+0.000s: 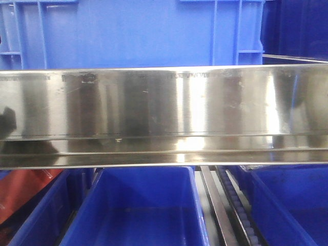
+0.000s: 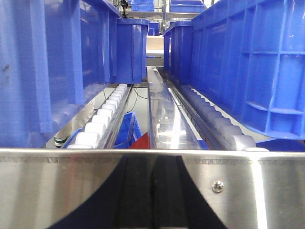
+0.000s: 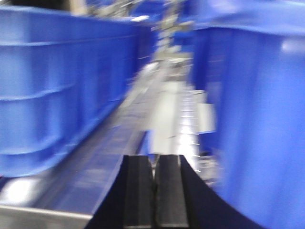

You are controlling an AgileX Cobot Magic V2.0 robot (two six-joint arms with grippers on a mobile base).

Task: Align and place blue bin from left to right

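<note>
Front view: the blue bin [image 1: 128, 31] stands on the upper level, directly behind a polished steel rail [image 1: 164, 110] that spans the frame; its flat central panel and ribbed corners show above the rail; below the rail, open lower bins [image 1: 138, 205] sit side by side, with a roller track [image 1: 238, 215] between the middle and right ones.

Left wrist view: the left pincer [image 2: 152, 193] sits low at centre, its dark fingers [image 2: 136, 191] pressed together with nothing between them, just in front of the steel rail; ahead, white rollers [image 2: 102, 119] run under a blue crate [image 2: 52, 62] on the left; a steel guide channel [image 2: 164, 114] divides it from a right-hand crate [image 2: 248, 67].

Right wrist view, blurred: the right pincer [image 3: 153, 193] is likewise pressed together, empty; blue crate walls [image 3: 62, 90] rise on both sides of a steel lane [image 3: 157, 109].
</note>
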